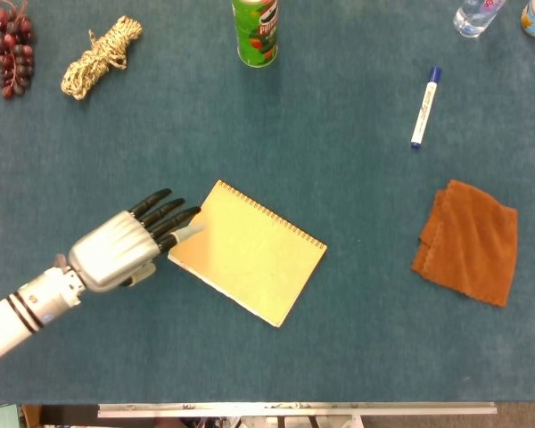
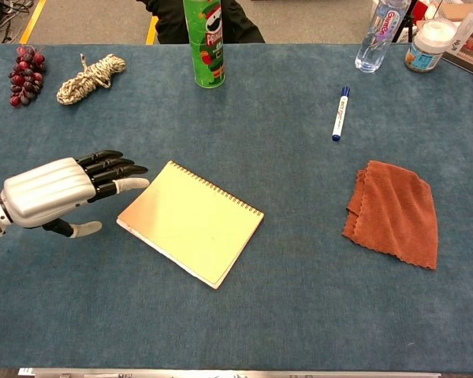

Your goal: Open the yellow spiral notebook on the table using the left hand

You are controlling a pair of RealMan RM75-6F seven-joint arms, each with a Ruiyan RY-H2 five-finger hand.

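Approach step: left hand [image 1: 116, 251], fingers [image 2: 110, 171] spread w/ nothing held, at closed yellow notebook [image 1: 250, 252] left corner; next, I'd say, hook cover edge & lift

A lab test bench: a table [image 2: 244, 331] under blue felt, unrelated props scattered along its 12 o'clock edge, yellow floor tape [image 2: 31, 20] beyond at 11 o'clock.

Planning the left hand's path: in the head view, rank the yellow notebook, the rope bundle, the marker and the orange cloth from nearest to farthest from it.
From the left hand:
1. Yellow notebook, right at its fingertips.
2. Rope bundle, at the far left of the table.
3. Marker, far right.
4. Orange cloth, right edge, farthest.
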